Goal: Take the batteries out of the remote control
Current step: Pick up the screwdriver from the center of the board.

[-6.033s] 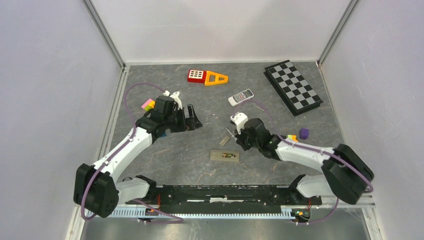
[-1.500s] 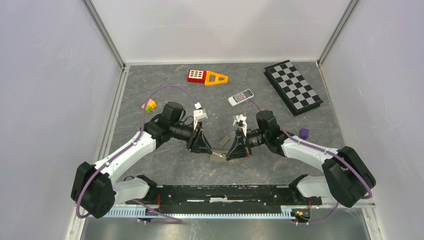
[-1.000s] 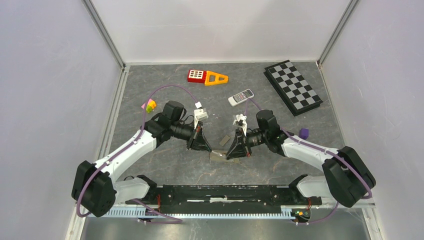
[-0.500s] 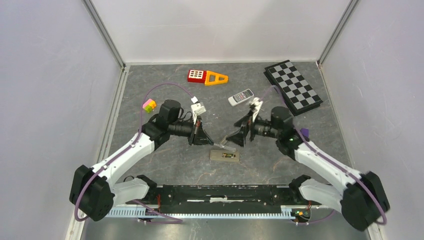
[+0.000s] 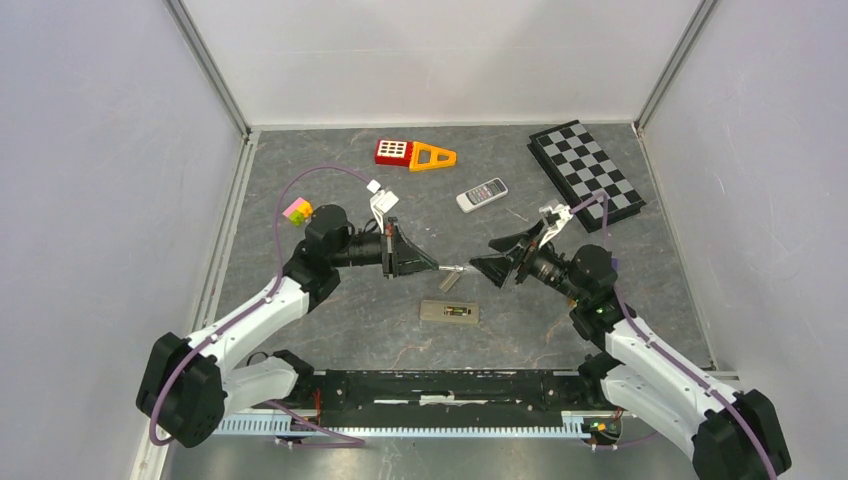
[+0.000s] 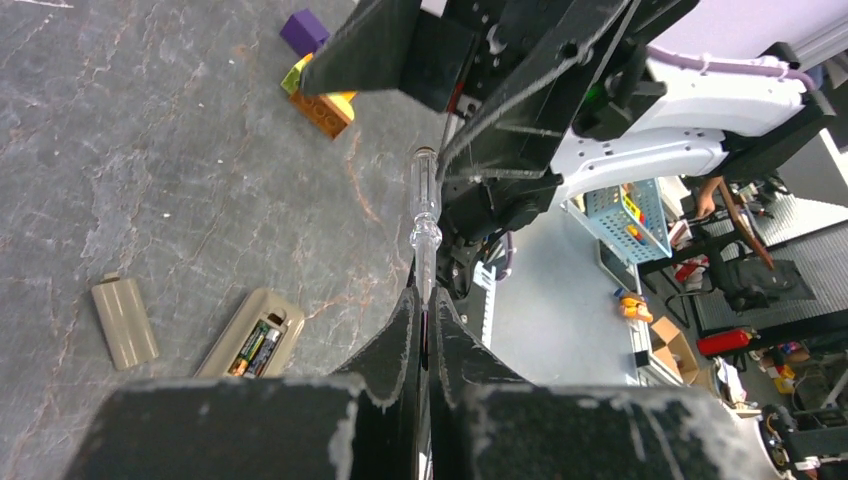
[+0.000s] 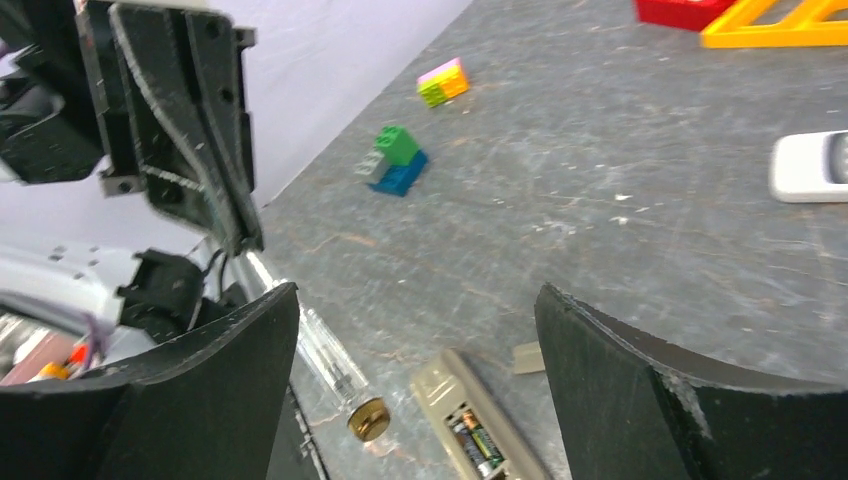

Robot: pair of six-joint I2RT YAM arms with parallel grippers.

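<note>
My left fingers [image 6: 385, 345] pinch the clear stick [image 6: 424, 215]; my right fingers [image 7: 690, 400] gape, and should close squarely on its capped end before I loosen

The worktop [image 5: 360, 330] is dark grey with pale marbled veins, carrying a black-and-grey chequered board [image 5: 586, 175] at two o'clock and a red block [image 5: 394, 151] beside an orange triangle [image 5: 432, 157] at twelve. Near six o'clock the beige remote control [image 5: 449, 311] shows black batteries [image 6: 252, 347] marked green and yellow, and the stick [image 6: 424, 225] is clear with a brassy cap. A pink-yellow-green brick [image 5: 297, 210] sits at nine o'clock, a purple cube [image 6: 303, 30] at three.
</note>
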